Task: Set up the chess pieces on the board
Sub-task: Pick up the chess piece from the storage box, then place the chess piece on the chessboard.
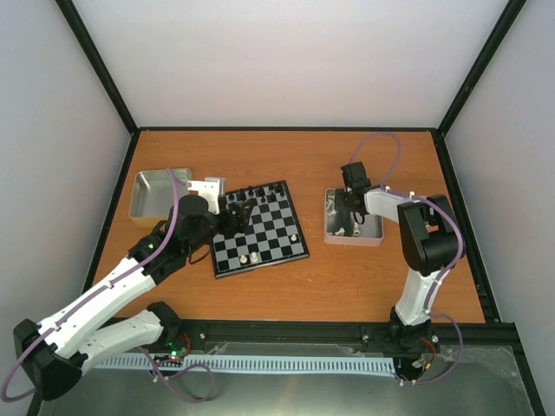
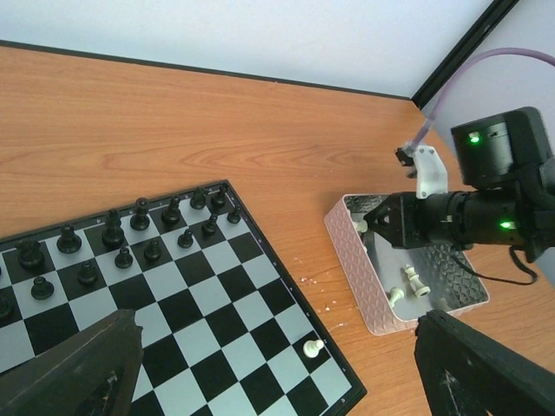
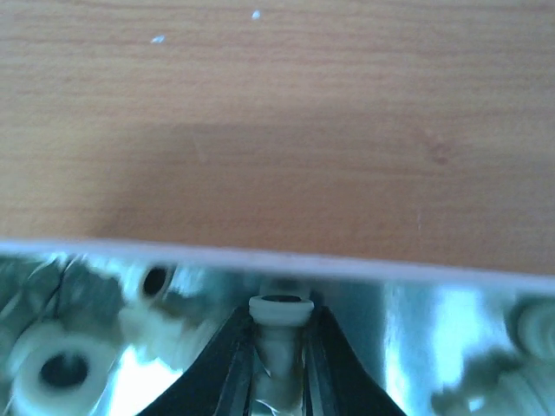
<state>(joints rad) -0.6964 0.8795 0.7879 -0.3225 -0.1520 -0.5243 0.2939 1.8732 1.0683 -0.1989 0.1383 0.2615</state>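
Observation:
The board (image 1: 264,234) lies at mid-table, with black figures along its far edge and three cream-white chess pieces (image 1: 250,257) near its front and right edges. In the left wrist view one white piece (image 2: 313,348) stands near the corner of the board (image 2: 217,303). My left gripper (image 1: 238,212) hovers over the board's far left part, open wide and empty (image 2: 277,394). My right gripper (image 1: 342,209) reaches into the pink-rimmed tray (image 1: 375,238) and is shut on a cream-white piece (image 3: 280,334), also seen from the left wrist (image 2: 359,225).
More white pieces lie in the pink-rimmed tray (image 2: 351,251), two near its front corner (image 2: 406,288), others blurred beside my right fingers (image 3: 61,373). A square silver tray (image 1: 147,208) sits at the far left. Black frame posts edge the table.

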